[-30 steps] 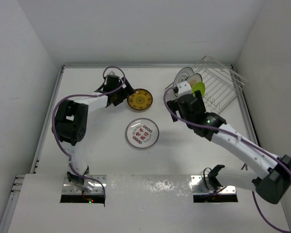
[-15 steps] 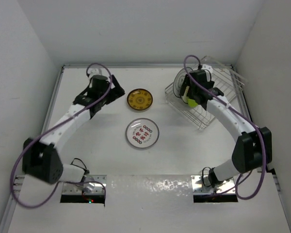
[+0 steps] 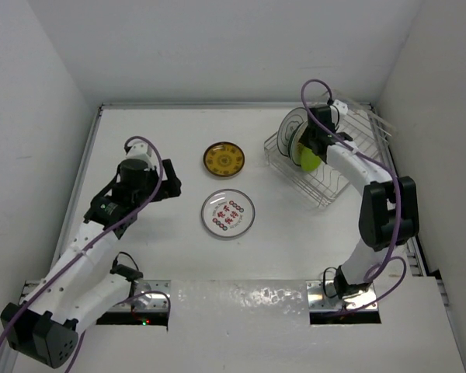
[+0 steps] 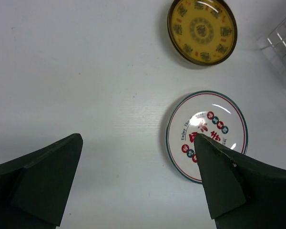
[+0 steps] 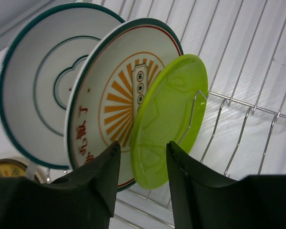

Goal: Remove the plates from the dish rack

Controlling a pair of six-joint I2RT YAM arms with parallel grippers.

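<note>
1. While two plates, a brown-yellow plate [image 3: 224, 158] and a red-patterned plate [image 3: 227, 213], lie unloaded, overhead shows the right gripper [image 3: 304, 148] in the dish rack [image 3: 330, 175].
2. Left wrist: left gripper [image 4: 138, 186] spread wide, empty, with the red-patterned plate [image 4: 207, 136] just ahead-right.
3. Right wrist: right gripper [image 5: 142, 150] parted astride the lime plate [image 5: 169, 119], the orange plate [image 5: 117, 90] and green-rimmed plate [image 5: 38, 105] beyond. Three left.

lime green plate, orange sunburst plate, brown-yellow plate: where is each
lime green plate [image 5: 166, 121]: right wrist view, middle of its face
orange sunburst plate [image 5: 115, 95]: right wrist view, on the orange rays
brown-yellow plate [image 4: 202, 29]: left wrist view, centre of its pattern
</note>
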